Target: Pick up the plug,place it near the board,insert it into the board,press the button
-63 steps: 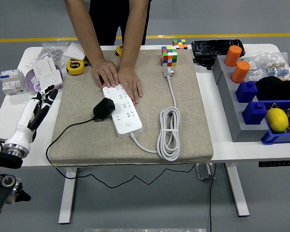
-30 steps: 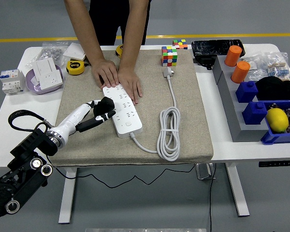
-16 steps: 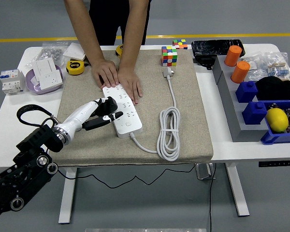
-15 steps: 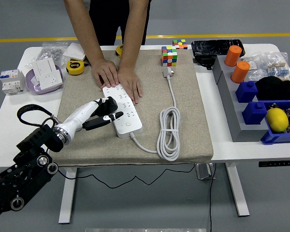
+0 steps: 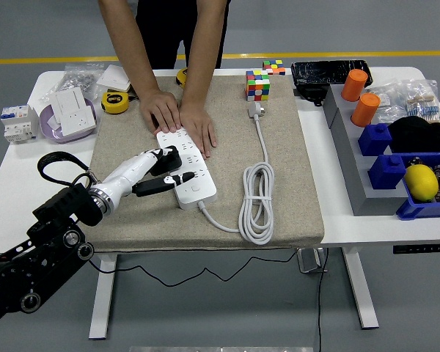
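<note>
Plug at the left hand, on the power strip's left side

Plug [image 5: 166,158] is black, sitting against the left side of the white power strip [image 5: 187,170], roughly mid-length. Left hand [image 5: 161,170] is right on it: upper fingers [image 5: 151,155] curl over the plug's left and top, a black finger below runs out over the strip's sockets toward its near half. Looks like a grip around the plug, fingers closed on it (contact underneath is hidden, so can't confirm the plug is seated in a socket). Left arm comes in from the lower left, white forearm angled up across the mat.

Strip lies diagonally on the beige mat [image 5: 286,198], far end up-left, near end down-right. Its white cable [image 5: 255,196] leaves the near end, coils in a long loop to the right, then runs up to its own plug head near the colour cube [image 5: 257,85] at the mat's far edge.

Person's hands [image 5: 180,117] rest flat, side by side, on the strip's far end, palms down, just beyond the robot's fingers. Not touching them as far as I can see.

Thin black cord [image 5: 205,271] hangs below the table's near edge.

Right side of the table: grey stepped rack [image 5: 352,169] with orange cylinders [image 5: 359,97], blue blocks, a lemon [image 5: 421,181] in a blue bin. Left of the mat: yellow tape measure [image 5: 114,101], white socket parts.
</note>
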